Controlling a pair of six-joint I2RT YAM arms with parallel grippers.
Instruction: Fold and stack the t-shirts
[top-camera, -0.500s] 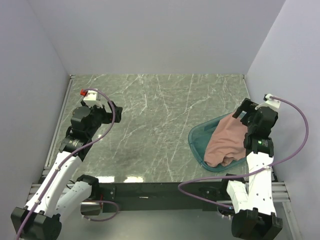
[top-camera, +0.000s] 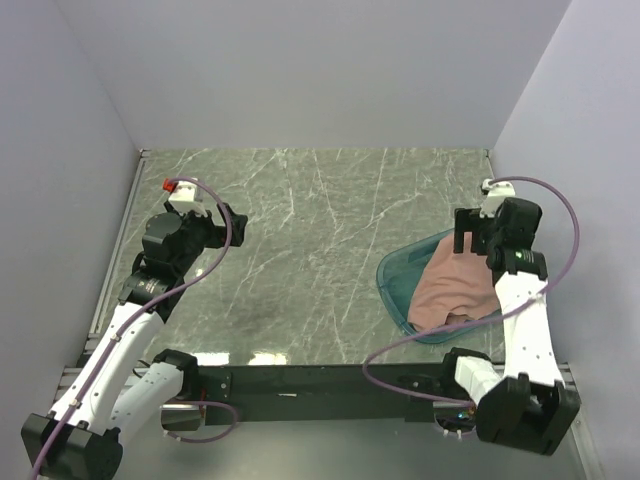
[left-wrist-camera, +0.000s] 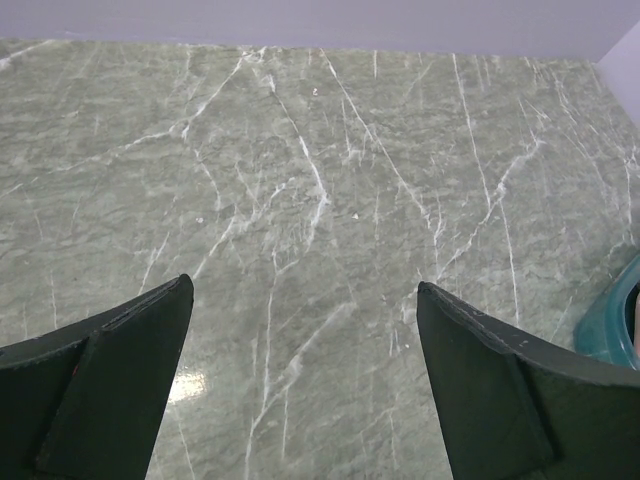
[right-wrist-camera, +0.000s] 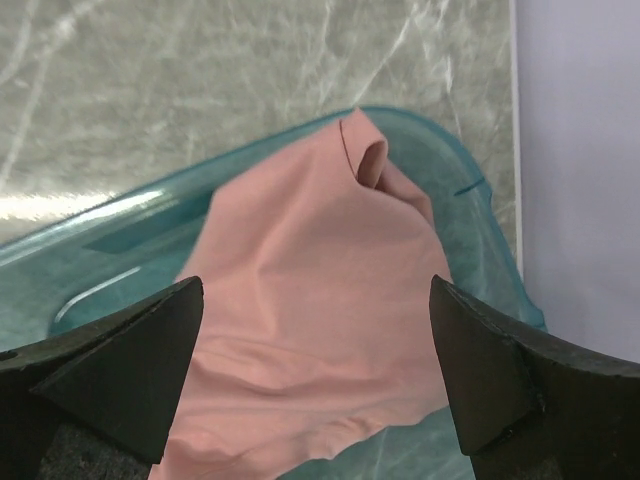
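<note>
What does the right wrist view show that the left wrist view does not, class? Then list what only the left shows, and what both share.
Right wrist only: a clear look at the pink t-shirt heaped in the teal tub, below the open right end effector. Left wrist only: the open left end effector over a wide stretch of bare marble table. Both: the table, part of the tub, and a strip of pale wall.

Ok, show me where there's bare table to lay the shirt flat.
The widest bare patch is the table middle, between the left gripper and the tub, back to the far wall. Crowded: the right side, where the tub holds the shirt under the right gripper.
</note>
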